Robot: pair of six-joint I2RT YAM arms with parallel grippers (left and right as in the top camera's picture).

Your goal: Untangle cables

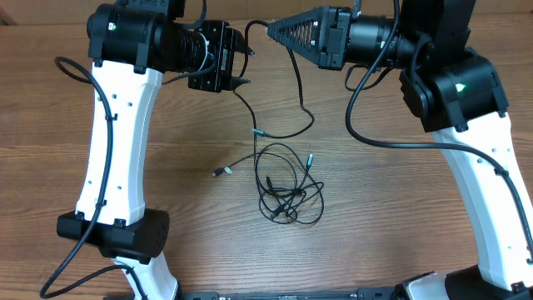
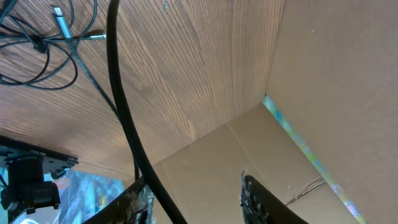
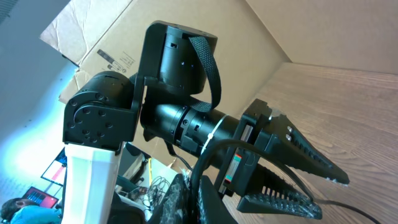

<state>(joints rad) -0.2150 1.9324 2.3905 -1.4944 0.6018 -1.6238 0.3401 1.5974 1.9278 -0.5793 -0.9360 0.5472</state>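
Observation:
A loose tangle of thin black cables (image 1: pixel 287 187) lies on the wooden table at the centre, with one plug end (image 1: pixel 221 172) sticking out to the left. My right gripper (image 1: pixel 271 29) is raised at the back and shut on one cable strand (image 1: pixel 301 92), which hangs down to the tangle. The right wrist view shows that strand pinched between the fingers (image 3: pixel 196 202). My left gripper (image 1: pixel 244 62) faces it, open. In the left wrist view a black cable (image 2: pixel 121 112) runs past the left finger of the spread jaws (image 2: pixel 196 199). The tangle (image 2: pixel 37 43) shows at the top left there.
Both white arms stand at the table's sides, with thick black wires looping at their bases (image 1: pixel 375 133). A cardboard wall (image 2: pixel 323 74) borders the table's far edge. The left arm's open gripper (image 3: pixel 311 186) shows close in front of the right wrist camera.

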